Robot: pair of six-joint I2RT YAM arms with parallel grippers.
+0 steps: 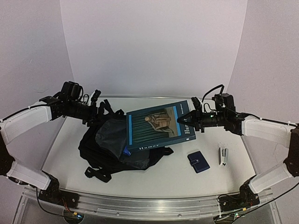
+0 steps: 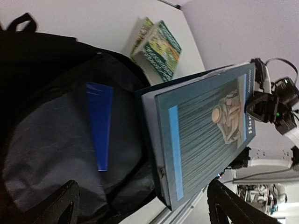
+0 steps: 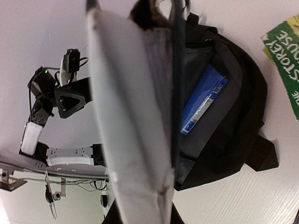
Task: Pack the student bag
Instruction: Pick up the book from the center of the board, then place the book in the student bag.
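Plain white walls close in a white table (image 1: 187, 186), and the black bag (image 1: 100, 149) lies slumped on its left half, mouth open toward the middle with the grey lining showing. A flat blue packet (image 2: 100, 123) already sits inside against that lining.

The step in hand looks to me like loading the big teal book (image 1: 152, 123). The right gripper (image 1: 187, 119) is clamped on its right edge and holds it up, tilted, its left end hanging over the bag's opening and its lower corner down near the lining. Whether that corner is touching the fabric I can't make out.

The left gripper (image 1: 96, 105) hovers at the bag's far left rim with its jaws wide apart. From its own camera the two fingers (image 2: 60, 205) frame the open mouth and nothing sits between them.

On the right of the table, well apart from the bag, lie a small dark-blue wallet (image 1: 198, 161) and just beside it a stapler (image 1: 223, 155). A green book (image 2: 156, 49) lies at the back of the table beyond the bag.

As I read it, the next move calls for sliding the book leftward and down so its leading edge gets under the bag's upper flap. That flap is soft and sagging, so the left gripper would probably need to pinch the rim and lift it. Otherwise the book may just push the fabric along or ride on top of it. The wallet, stapler and green book are not yet packed.
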